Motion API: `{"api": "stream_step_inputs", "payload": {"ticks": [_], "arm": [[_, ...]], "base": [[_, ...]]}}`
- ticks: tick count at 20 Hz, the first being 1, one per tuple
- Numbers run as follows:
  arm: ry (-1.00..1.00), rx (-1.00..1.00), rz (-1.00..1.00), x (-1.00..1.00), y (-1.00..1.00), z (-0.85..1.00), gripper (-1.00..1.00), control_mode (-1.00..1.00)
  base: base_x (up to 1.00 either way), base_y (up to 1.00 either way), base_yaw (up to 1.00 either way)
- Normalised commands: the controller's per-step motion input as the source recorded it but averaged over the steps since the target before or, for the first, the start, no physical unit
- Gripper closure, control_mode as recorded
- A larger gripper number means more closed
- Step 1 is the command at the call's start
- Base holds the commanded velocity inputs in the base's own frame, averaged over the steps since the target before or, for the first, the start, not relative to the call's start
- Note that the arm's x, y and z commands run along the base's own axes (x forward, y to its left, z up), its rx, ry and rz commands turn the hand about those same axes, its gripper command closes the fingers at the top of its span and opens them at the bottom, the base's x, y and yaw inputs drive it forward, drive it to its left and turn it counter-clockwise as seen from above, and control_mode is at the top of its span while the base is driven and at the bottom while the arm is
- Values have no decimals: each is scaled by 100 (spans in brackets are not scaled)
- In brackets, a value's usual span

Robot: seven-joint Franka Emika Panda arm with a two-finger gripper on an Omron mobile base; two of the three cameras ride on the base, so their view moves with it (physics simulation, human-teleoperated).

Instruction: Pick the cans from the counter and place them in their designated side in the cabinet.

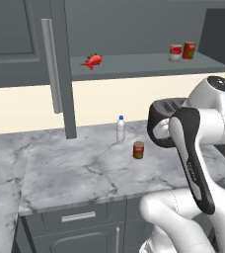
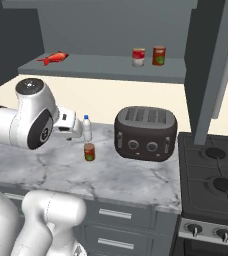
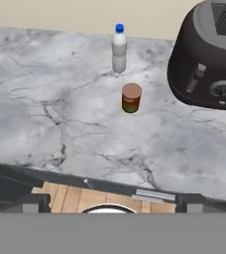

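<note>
One folded arm, claw [image 2: 75, 131] above the counter [image 1: 75, 173], its state untellable, near the red can [image 3: 131, 97].

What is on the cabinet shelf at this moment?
On the cabinet shelf stand a cream-white can and an orange-red can, side by side, with a red fish-like item farther along. The open door hides the shelf's far end.

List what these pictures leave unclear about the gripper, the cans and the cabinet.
- Gripper: the hand view leaves its fingertips unclear, so open or shut cannot be told.
- Counter can: label too small to read.
- Shelf cans, cream and red: too small for label detail.
- Cabinet: the door hides the left part in the left base view, and the frame's top edge cuts it off.
- Toaster: largely behind the arm in the left base view.
</note>
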Motion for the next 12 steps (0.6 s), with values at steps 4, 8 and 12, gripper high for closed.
{"api": "stream_step_inputs", "payload": {"ticks": [4, 8, 12], "arm": [[1, 0, -18, 4, -4, -7, -100, -100], [0, 0, -17, 14, 2, 0, -100, -100], [0, 0, -5, 27, 13, 0, -100, -100]], "base": [[0, 0, 0], [0, 0, 0], [0, 0, 0]]}}
